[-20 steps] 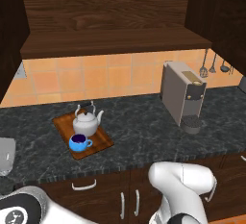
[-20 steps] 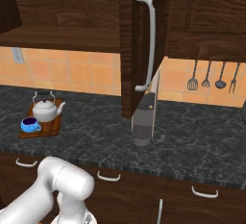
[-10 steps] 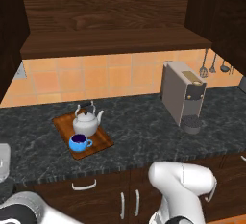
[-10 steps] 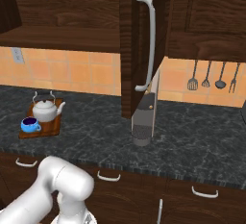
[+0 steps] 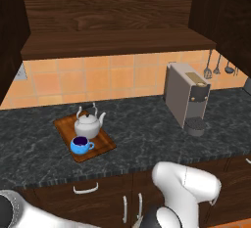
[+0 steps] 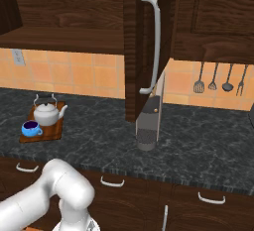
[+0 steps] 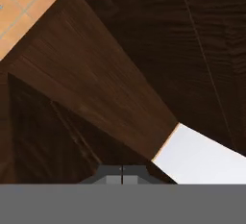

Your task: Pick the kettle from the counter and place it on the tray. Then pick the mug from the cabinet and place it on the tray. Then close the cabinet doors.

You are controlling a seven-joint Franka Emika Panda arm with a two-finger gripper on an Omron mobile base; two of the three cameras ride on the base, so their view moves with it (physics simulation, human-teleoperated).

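Sitting together on the tray (image 5: 105, 146): kettle (image 5: 88, 124) and mug (image 5: 81, 145).
Right of the tray stands a coffee machine (image 5: 186, 97); the cabinet (image 5: 112, 16) above hangs open; the gripper's fingers are closed.

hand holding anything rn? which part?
Nothing visible in the hand: its fingertips look closed together with only dark cabinet wood ahead. The kettle and the mug both sit on the tray.

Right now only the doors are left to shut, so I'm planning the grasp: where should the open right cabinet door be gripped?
On its long vertical silver bar handle, coming from the handle's face side. It stands off the cabinet door, giving fingers room to close around it.
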